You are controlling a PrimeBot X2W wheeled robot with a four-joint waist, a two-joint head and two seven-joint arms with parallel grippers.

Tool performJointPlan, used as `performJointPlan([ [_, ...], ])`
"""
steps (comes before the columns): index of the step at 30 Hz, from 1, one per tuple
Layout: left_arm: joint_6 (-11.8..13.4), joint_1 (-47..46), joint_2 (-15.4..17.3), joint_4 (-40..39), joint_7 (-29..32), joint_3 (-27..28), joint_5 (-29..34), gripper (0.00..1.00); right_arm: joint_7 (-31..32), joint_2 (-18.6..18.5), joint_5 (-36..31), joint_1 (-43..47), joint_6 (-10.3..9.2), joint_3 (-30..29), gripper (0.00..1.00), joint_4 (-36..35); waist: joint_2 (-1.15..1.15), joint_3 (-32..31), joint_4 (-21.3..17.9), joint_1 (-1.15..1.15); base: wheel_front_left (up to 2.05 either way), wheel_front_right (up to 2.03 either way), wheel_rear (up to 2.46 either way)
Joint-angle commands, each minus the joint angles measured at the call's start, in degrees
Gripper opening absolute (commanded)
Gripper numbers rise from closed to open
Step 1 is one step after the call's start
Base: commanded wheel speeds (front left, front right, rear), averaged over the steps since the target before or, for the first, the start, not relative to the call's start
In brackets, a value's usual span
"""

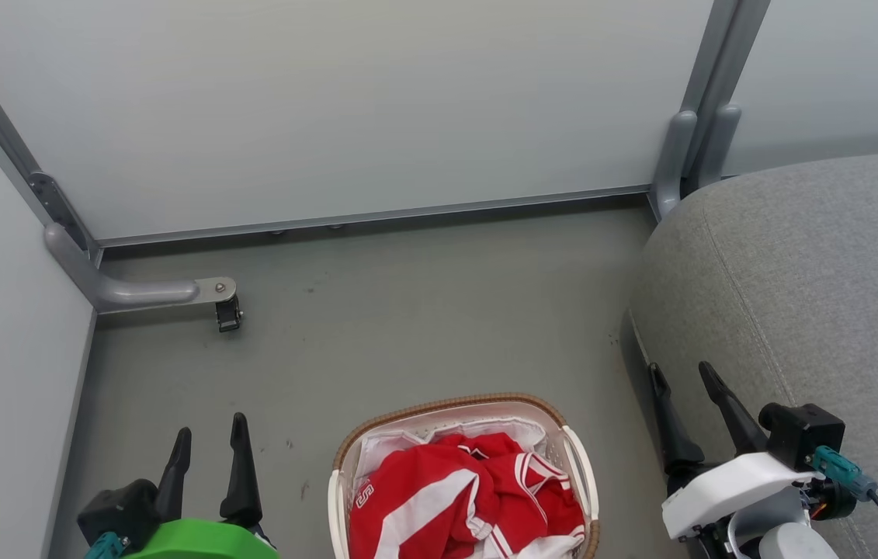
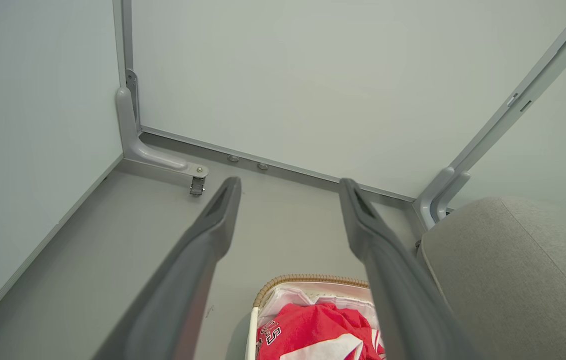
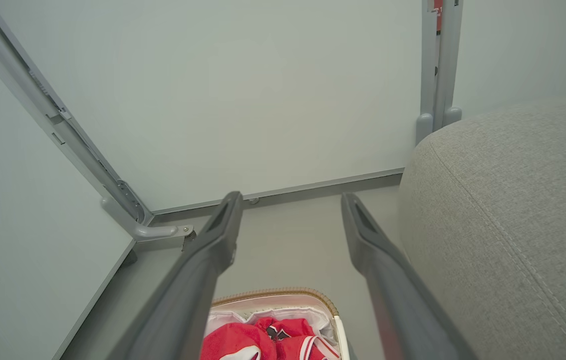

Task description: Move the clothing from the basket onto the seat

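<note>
I am holding both arms well above the floor, one on each side of the basket. The basket is standing on the floor just beside the seat, well apart from the floor's far left corner. The clothing is lying bunched inside the basket, its red folds heaped above the white liner, and none of it is on the seat yet.

The left gripper is hovering to the left of the basket with its fingers spread and nothing between them. The right gripper is hanging between basket and seat, likewise spread and empty.

I am judging the garments to be light, limp and a little slick, the kind of sports fabric that is going to drape and trail rather than lift as one piece. So I am planning to pinch a thick raised fold near the middle of the heap, where several layers are overlapping, and not a thin hem. I am also minding the liner, since too deep a bite risks catching it and dragging the light basket along.
</note>
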Motion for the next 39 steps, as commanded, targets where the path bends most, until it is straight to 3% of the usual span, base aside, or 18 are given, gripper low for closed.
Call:
performJointPlan([
  [1, 0.0, 0.5, 0.5, 0.0, -0.6, -0.2, 1.3, 1.00, -0.6, -0.3, -1.7, 0.4, 0.01, 0.2, 1.00, -0.1, 0.00, 0.0, 0.1, 0.00, 0.00, 0.00, 0.00],
  [33, 1.1, 1.8, 0.6, 2.9, -4.1, -1.9, 12.8, 1.00, -4.0, -0.5, -14.7, 1.2, 0.01, 2.2, 1.00, 0.6, 0.00, 0.3, 1.0, 0.00, 0.00, 0.00, 0.00],
  [39, 1.1, 1.6, 0.5, 3.0, -3.9, -1.8, 12.4, 1.00, -4.0, -0.5, -14.3, 1.2, 0.01, 2.0, 1.00, 0.6, 0.00, 0.3, 1.0, 0.00, 0.00, 0.00, 0.00],
])
